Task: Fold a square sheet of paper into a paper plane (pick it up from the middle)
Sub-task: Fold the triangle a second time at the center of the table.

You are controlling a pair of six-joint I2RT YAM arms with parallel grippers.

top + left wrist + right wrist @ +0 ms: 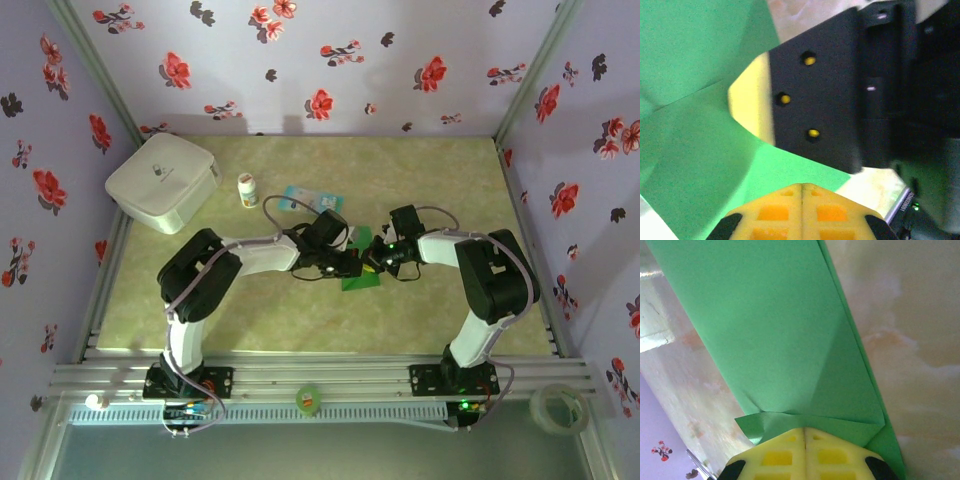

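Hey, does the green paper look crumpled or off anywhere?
Slightly. The green paper has a small puckered flap at its edge beside the right gripper, where it buckles instead of lying flat. Its long folds look straight.

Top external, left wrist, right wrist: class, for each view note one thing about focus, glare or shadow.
Top external: even light, fairly sharp, soft shadows on the back wall, green paper tiny. Left wrist: the right end effector looms blurred, its yellow pad washed out. Right wrist: paper folds fairly crisp, table behind soft, glare at left.
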